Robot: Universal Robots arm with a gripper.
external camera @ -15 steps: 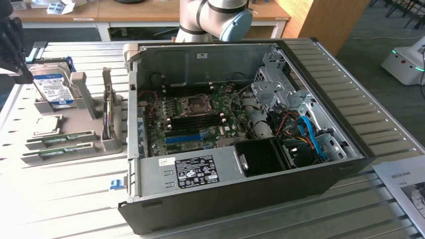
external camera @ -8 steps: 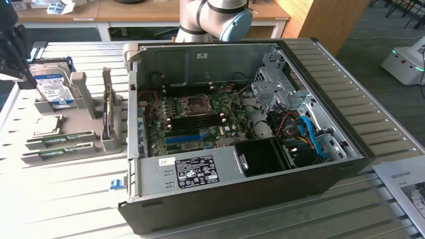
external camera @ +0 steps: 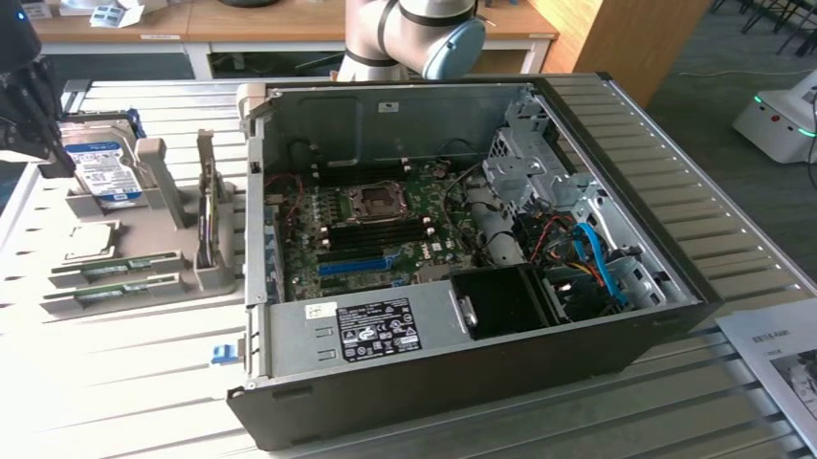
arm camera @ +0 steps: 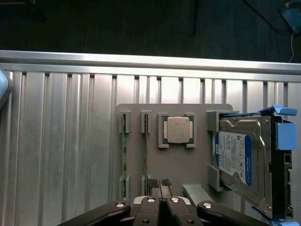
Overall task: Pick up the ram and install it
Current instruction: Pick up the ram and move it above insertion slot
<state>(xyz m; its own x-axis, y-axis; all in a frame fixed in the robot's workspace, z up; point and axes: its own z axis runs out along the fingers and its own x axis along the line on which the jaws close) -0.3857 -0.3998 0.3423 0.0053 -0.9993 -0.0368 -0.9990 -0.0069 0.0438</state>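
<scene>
Two sticks: each ram (arm camera: 146,150) stands edge-up, just ahead of the claw (arm camera: 159,182).
Claw: fingers together, empty; best centred squarely over one stick.

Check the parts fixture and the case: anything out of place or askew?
Nothing looks damaged or askew. Both ram sticks stand on edge in the grey fixture, the CPU sits square in its pocket, and the hard drive rests in its cradle. The small blue piece is a tab attached to the case's left edge.

The arm (external camera: 406,33) points its jaws straight down, nearly closed.
</scene>
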